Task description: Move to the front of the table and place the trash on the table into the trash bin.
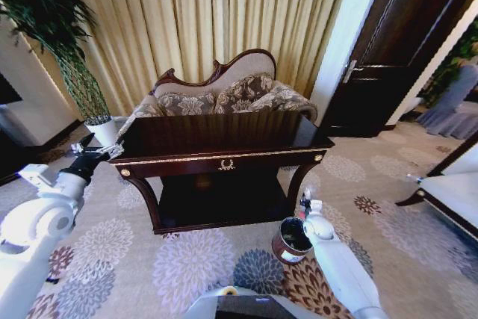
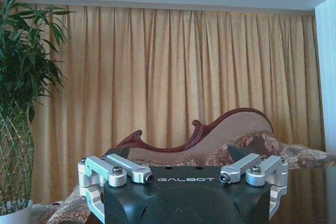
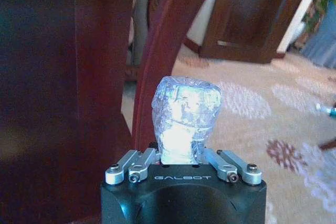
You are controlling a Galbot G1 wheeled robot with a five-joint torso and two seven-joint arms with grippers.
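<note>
Before the robot, on the flower-patterned carpet, the dark glossy table with gold trim is seen squarely from the front, its top bare and reflective. Behind it, a patterned sofa with a carved wooden back is set against pale gold curtains, and a tall green plant in a white pot is placed off the table's left end. At the table's front right leg, the small round trash bin is stood on the carpet, dark inside, a white label on its side.

The right gripper is held low, just above the bin's rim and beside the table leg. In the right wrist view its fingers are closed about a crumpled, clear, shiny piece of trash, which juts out beyond the fingertips with the table leg close behind it.

The left gripper is raised at the table's left end, well above the tabletop. In the left wrist view its fingers are spread wide apart, and nothing is held between them
</note>
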